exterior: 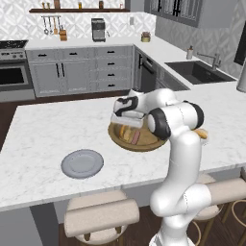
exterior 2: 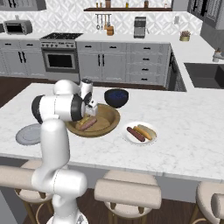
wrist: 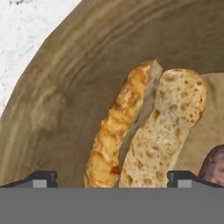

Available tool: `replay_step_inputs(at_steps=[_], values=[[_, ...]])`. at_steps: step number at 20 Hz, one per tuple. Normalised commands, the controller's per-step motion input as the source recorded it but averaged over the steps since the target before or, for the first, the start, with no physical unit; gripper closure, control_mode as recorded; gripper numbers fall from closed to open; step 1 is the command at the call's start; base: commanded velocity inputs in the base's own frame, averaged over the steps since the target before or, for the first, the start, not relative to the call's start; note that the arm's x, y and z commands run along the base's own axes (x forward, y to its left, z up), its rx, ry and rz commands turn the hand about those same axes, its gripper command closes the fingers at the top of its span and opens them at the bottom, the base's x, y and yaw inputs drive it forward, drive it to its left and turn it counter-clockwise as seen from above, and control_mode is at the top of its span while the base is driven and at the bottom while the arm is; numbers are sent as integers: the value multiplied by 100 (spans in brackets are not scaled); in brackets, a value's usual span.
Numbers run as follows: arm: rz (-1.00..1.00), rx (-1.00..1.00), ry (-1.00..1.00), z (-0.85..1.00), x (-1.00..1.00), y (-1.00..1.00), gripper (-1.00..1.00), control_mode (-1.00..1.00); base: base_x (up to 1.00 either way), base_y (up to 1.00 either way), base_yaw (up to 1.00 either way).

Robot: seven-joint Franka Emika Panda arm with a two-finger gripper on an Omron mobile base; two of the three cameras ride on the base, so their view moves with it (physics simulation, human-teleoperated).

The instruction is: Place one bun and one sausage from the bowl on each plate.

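Wooden bowl (exterior 2: 106,121) sits mid-island; we see a split bun (wrist: 144,131) and a sausage (wrist: 214,165) left in it, sausage at the bun's 4 o'clock in hand view. Grey plate (exterior: 82,163) lies bare, at the bowl's 8 o'clock in left base view. White plate (exterior 2: 140,132) carries a bun and sausage already. Our gripper (wrist: 111,178) hangs over the bowl's bun, jaws spread wide, holding nothing.
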Motion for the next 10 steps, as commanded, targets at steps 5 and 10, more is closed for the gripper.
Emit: replay_step_inputs(at_steps=[5,10], values=[[0,1,-1,-34,0,0,-100,-100,0,0,0],[0,3,-13,-39,0,0,-100,-100,0,0,0]])
